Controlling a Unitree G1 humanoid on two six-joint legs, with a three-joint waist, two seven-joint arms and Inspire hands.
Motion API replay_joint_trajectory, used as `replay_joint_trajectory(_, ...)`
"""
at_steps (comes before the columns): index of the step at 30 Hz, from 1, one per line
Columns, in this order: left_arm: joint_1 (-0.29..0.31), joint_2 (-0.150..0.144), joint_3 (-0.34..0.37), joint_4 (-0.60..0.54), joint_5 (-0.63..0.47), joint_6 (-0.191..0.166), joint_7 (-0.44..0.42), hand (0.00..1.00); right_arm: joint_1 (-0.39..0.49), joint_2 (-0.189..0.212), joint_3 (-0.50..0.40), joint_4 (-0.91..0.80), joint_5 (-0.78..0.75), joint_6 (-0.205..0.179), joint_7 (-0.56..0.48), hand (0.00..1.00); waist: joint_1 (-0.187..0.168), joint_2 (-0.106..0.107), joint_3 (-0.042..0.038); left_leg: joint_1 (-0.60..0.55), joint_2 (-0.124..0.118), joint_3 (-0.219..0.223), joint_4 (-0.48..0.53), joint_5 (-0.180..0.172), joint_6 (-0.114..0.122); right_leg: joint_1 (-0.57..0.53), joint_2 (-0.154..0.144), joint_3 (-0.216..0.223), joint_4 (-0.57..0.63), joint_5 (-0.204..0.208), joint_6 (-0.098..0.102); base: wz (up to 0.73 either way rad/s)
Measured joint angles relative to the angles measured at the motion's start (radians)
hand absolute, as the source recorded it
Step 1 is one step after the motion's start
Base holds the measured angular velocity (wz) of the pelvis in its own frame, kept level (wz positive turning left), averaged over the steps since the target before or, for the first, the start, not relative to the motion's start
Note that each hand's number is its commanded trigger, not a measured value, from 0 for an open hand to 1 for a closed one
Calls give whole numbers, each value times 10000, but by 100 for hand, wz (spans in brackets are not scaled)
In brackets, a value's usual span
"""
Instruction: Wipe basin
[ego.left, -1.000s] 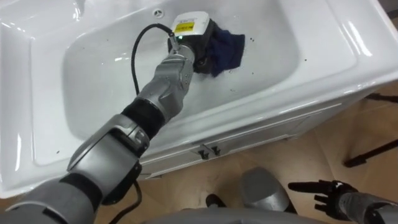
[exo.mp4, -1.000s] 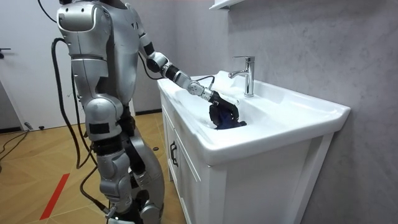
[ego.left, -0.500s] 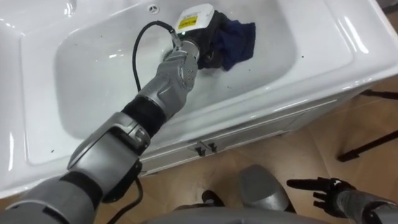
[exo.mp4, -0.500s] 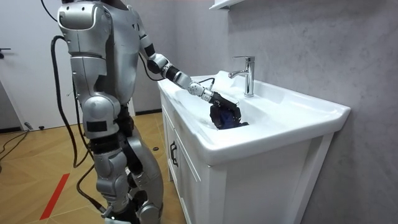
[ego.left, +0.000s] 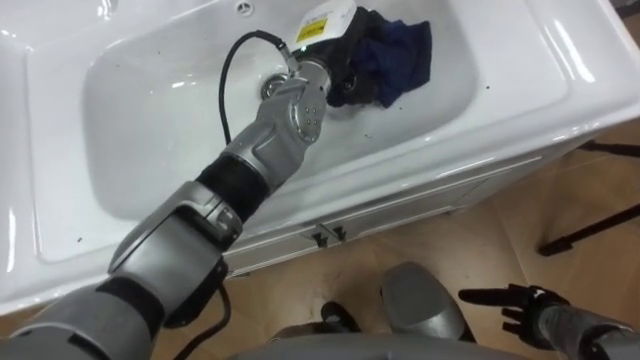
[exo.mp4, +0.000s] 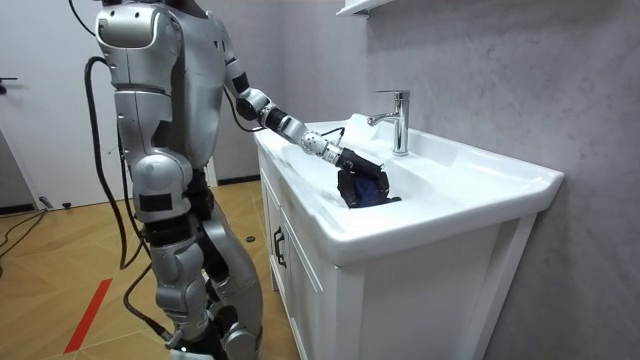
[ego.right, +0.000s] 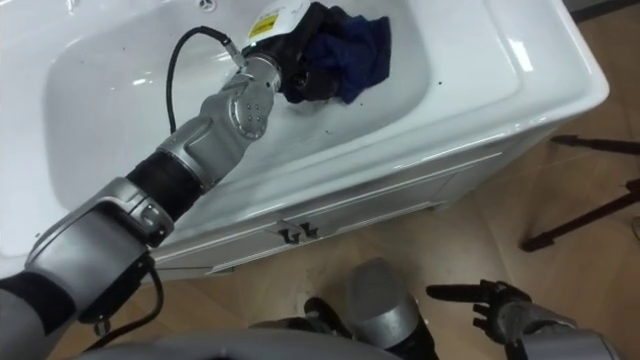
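Well, the robot stands on the wooden floor (exo.mp4: 60, 270) close against the front of the white vanity cabinet (exo.mp4: 300, 270), at the room view's left, with its left arm stretched out over the white ceramic basin (ego.left: 150, 120). Its left hand (ego.left: 340, 78) is down inside the bowl, on the far side towards the chrome tap (exo.mp4: 398, 120), and its dark fingers are curled into a crumpled dark blue cloth (ego.left: 398, 52), which it grips in a bunch. The cloth lies against the basin's bottom, bulging out from the hand on the robot's right side, and in the room view it hangs in a lump just under the hand. A few dark specks dot the white surface near it. The right hand (ego.left: 515, 303) hangs low by the robot's side, over the floor and well apart from the basin, fingers straight and holding nothing. Below the basin's near rim, a pair of small dark handles (ego.left: 325, 236) sits on the cabinet front.
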Motion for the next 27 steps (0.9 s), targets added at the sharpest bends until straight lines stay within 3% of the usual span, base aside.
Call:
replay_joint_trajectory(7,351,16,4,68,73,-638,47,100,106,-14,-31,-129,17,32,373,0,1,-12,8,99,2,-40,-9,0,-4,181,-24,-142,-17,-56,-28,7)
replay_joint_trajectory(10,532,18,9,254,123,-869,123,100,259,3,-41,-226,15,123,451,0,0,-110,76,406,1,-10,-107,-17,-41,438,-30,-152,-29,-105,-50,0)
replay_joint_trajectory(13,630,-1,184,490,147,-1107,146,100,280,-2,-173,-188,14,265,465,0,-15,-116,81,516,7,-1,-152,-22,-57,543,-20,-154,-82,-113,-56,0)
replay_joint_trajectory(16,746,102,219,982,153,-1657,324,100,356,-13,-428,-283,-80,392,479,0,0,-214,130,675,3,18,-210,-7,-82,678,-24,-179,-99,-121,-70,-3)
replay_joint_trajectory(21,848,268,219,1295,419,-1995,323,100,310,-6,-744,-428,25,443,478,0,17,-309,101,754,5,-27,-191,-1,-92,821,-4,-184,-185,-117,-73,1)
replay_joint_trajectory(27,1236,458,594,1659,1188,-2330,278,100,522,-17,-1110,-451,-163,465,484,0,365,-432,36,1046,73,121,-175,-34,-148,1041,73,-32,-182,-119,-96,-9)
